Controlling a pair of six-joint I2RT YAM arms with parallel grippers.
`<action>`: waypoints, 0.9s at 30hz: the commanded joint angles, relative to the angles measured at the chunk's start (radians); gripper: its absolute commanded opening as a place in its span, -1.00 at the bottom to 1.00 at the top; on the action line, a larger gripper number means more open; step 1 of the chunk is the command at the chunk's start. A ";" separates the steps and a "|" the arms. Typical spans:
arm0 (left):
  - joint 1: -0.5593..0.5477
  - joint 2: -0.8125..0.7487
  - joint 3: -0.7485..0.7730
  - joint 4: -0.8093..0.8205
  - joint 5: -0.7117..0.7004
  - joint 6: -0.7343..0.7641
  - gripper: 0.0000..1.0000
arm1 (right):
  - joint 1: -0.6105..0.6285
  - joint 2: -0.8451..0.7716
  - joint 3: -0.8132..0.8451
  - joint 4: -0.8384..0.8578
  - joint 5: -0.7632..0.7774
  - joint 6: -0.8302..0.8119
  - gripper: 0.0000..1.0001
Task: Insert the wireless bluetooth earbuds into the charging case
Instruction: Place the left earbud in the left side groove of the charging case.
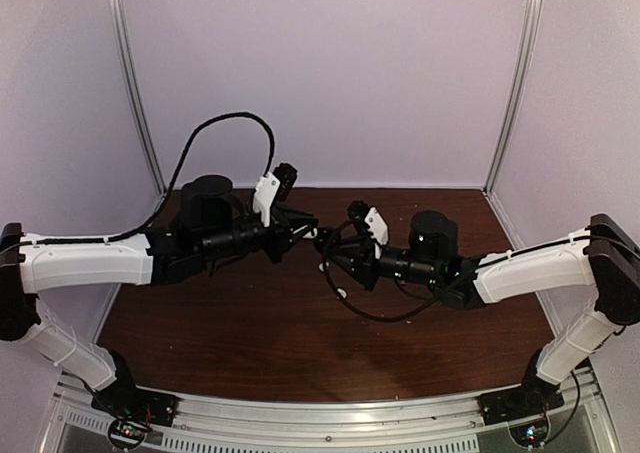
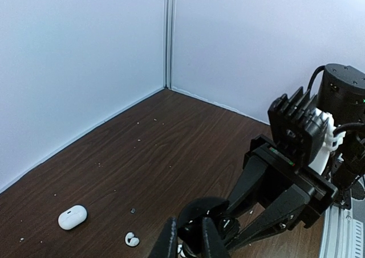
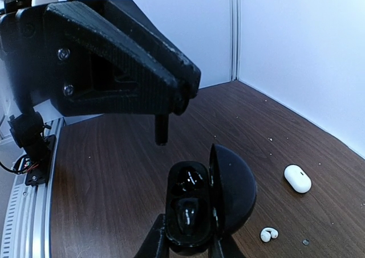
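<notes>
Though perhaps dusty, dark table [image 2: 171,132], pale walls [image 2: 74,58].

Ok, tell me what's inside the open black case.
Two glossy black wells show inside the black case, lid open. Whether an earbud sits in either cannot be told; fingers of the right gripper cover its near sides.

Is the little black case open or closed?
Open. The black case has its round lid tipped back to one side, so the shiny hollows inside show.

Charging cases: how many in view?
2. A white oval plastic case lies closed on the table; a black round case, lid open, is in the right gripper.
</notes>
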 commanded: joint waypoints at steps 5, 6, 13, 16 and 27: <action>-0.011 0.034 0.048 0.040 0.018 0.007 -0.86 | 0.005 0.005 0.036 0.004 -0.012 0.020 -0.86; -0.011 0.036 0.050 0.037 0.019 0.008 -0.86 | 0.005 0.003 0.036 0.004 -0.012 0.020 -0.86; -0.013 0.047 0.050 0.030 0.020 0.011 -0.86 | 0.005 0.001 0.036 0.009 -0.020 0.022 -0.86; -0.014 0.048 0.049 0.029 0.018 0.011 -0.86 | 0.005 0.001 0.036 0.011 -0.030 0.020 -0.86; -0.017 0.062 0.059 0.012 0.015 0.020 -0.86 | 0.005 -0.001 0.038 0.016 -0.043 0.020 -0.86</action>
